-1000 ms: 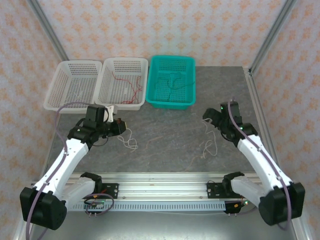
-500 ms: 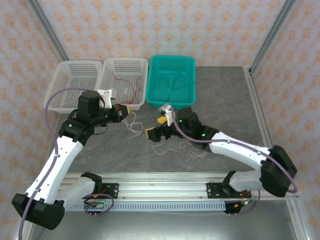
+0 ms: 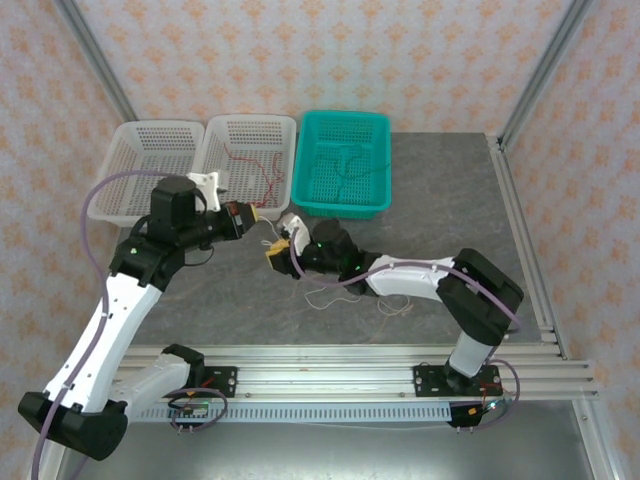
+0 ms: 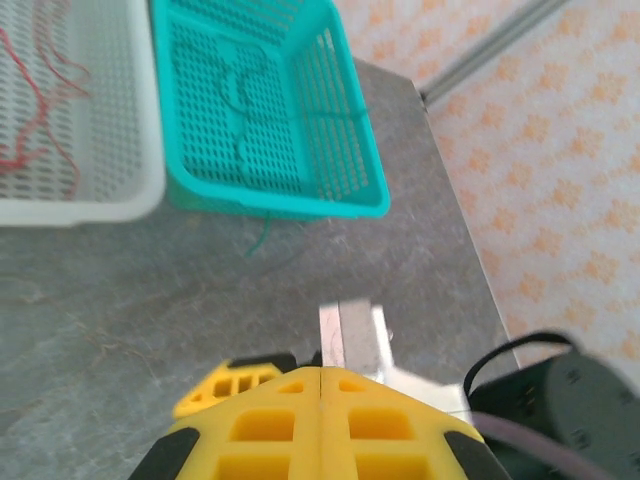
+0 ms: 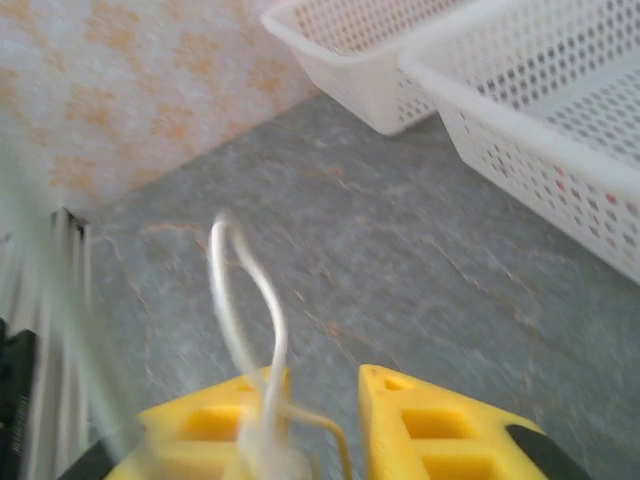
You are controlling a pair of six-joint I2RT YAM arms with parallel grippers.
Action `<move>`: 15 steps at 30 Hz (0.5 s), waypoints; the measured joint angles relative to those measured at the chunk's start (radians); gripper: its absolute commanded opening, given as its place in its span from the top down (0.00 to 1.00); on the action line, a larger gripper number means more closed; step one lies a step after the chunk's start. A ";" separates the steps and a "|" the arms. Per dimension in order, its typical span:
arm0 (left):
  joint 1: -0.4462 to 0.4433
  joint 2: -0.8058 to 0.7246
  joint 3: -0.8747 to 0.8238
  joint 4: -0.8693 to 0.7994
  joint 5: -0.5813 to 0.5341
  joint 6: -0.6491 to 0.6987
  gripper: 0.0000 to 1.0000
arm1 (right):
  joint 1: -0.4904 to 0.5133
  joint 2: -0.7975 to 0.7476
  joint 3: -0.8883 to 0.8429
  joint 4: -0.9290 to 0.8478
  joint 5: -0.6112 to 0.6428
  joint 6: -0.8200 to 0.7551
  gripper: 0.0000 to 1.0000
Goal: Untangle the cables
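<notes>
Red cable [image 3: 268, 180] in white basket [image 3: 250, 121]; green cable [image 3: 350, 165] in teal basket [image 3: 340, 211]; white cable [image 3: 335, 297] outside.

We see three mesh baskets in a row at the far side of the grey table [image 3: 440, 180]. The left white basket [image 3: 160, 150] and the middle white basket [image 3: 250, 118] touch, and the teal basket [image 3: 340, 208] sits just beside the middle one. Orange-patterned wallpaper [image 3: 300, 50] runs behind. Aluminium posts [image 3: 545, 70] slant up at both sides, and an aluminium rail [image 3: 330, 362] runs along the near edge.
</notes>
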 measured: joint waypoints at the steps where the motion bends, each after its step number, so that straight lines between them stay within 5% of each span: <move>1: 0.021 -0.004 0.023 -0.010 -0.017 -0.001 1.00 | 0.000 0.001 -0.028 0.014 0.011 0.000 0.79; 9: 0.202 0.056 0.211 -0.006 -0.094 -0.010 1.00 | 0.000 0.000 -0.197 0.076 0.086 0.035 0.76; 12: 0.226 0.119 0.274 0.004 -0.114 0.006 1.00 | 0.000 -0.026 -0.209 0.071 0.100 0.048 0.59; 15: 0.265 0.193 0.332 0.008 -0.145 0.041 1.00 | 0.000 -0.109 -0.210 0.043 0.112 0.055 0.33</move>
